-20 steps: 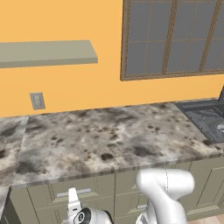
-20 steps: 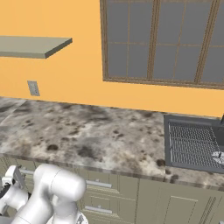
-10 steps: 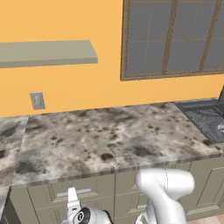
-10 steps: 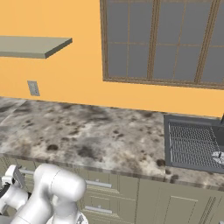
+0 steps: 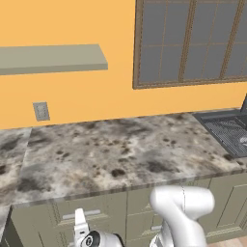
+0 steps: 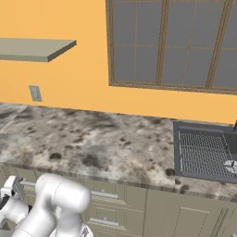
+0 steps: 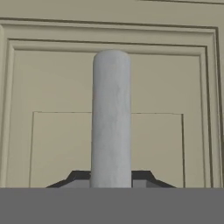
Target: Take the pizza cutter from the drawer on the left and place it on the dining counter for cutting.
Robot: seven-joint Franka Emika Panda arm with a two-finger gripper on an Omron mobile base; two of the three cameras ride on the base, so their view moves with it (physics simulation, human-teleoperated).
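Now jaws closed on silver bar handle [image 7: 111,118] of drawer [image 7: 52,87], handle between fingertips.

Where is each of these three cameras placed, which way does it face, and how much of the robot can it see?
Left base view: behind the arm's left, looking down over the wall counter at the window; white arm at lower right.
Right base view: behind its right, same counter, sink at right; arm at lower left.
Hand view: on the hand, facing the drawer; gripper shut on the silver bar handle.
Both base views share the counter, window, shelf and wall outlet.
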